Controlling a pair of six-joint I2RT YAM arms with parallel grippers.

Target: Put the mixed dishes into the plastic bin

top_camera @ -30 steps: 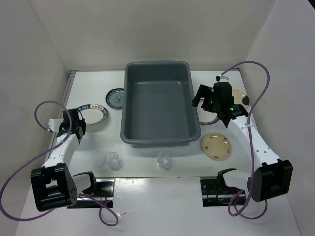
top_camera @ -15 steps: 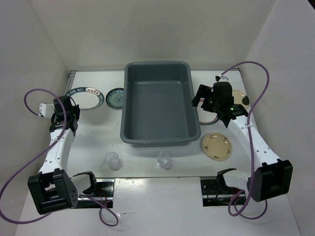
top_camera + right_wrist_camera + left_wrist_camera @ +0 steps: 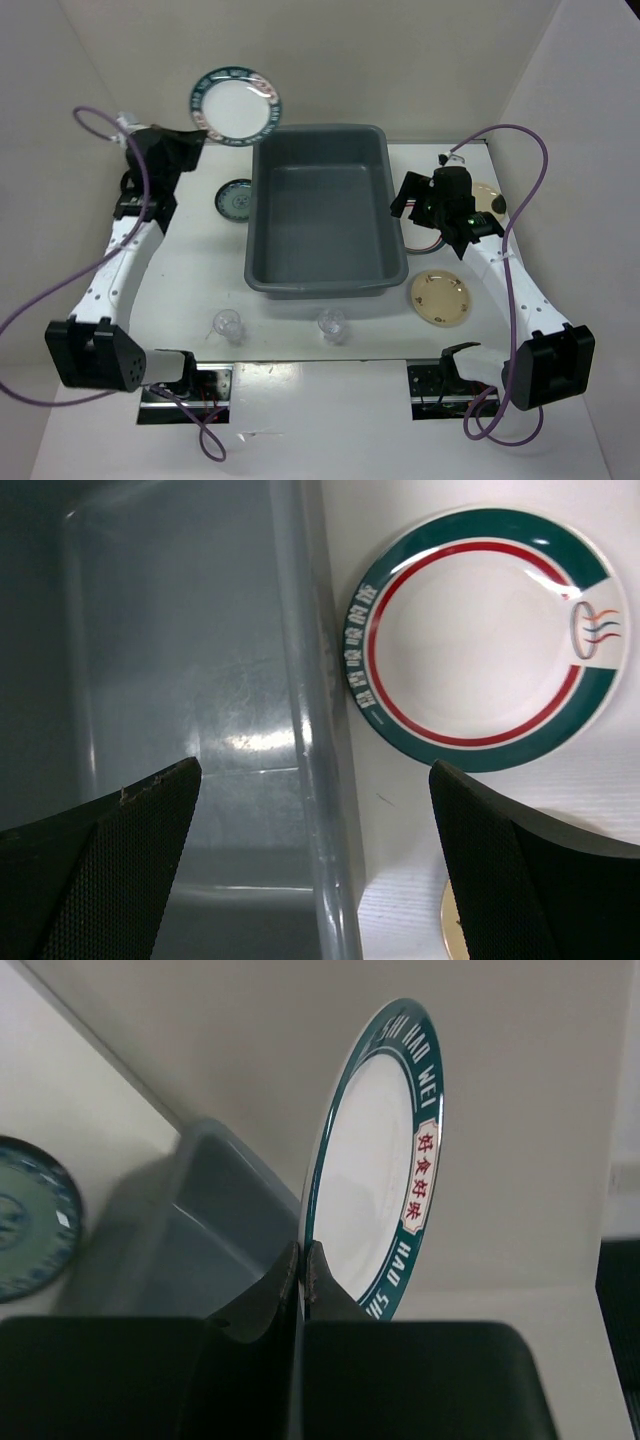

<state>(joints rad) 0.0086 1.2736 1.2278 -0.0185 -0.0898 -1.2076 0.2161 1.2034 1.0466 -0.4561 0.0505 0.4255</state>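
1. The plastic bin [image 3: 320, 215] gapes open from above, between both arms.
2. The white plate [image 3: 236, 105], pinched upright in the left fingers [image 3: 262, 1295], hangs near the bin's far-left corner.
3. A small green plate [image 3: 236, 198] on the desk [image 3: 190, 290] crowds the bin's left wall.
4. A red-ringed plate [image 3: 490, 635] lies just beside its right wall.
5. A clear cup [image 3: 228, 326] and a second cup [image 3: 332, 323] stand near its front wall, apart from each other.

1. The bin [image 3: 325, 215] is dark grey all over.
2. The raised plate [image 3: 385, 1150] is white, with a dark green rim bearing white lettering and a red-on-white label.
3. The small plate [image 3: 236, 198] is teal with a paler patterned middle.
4. The ringed plate [image 3: 490, 630] is white, with a green rim, a red ring and white characters.
5. The tan plate [image 3: 439, 298] has small dark marks.
6. The left cup [image 3: 228, 326] and the middle cup [image 3: 332, 323] are clear.
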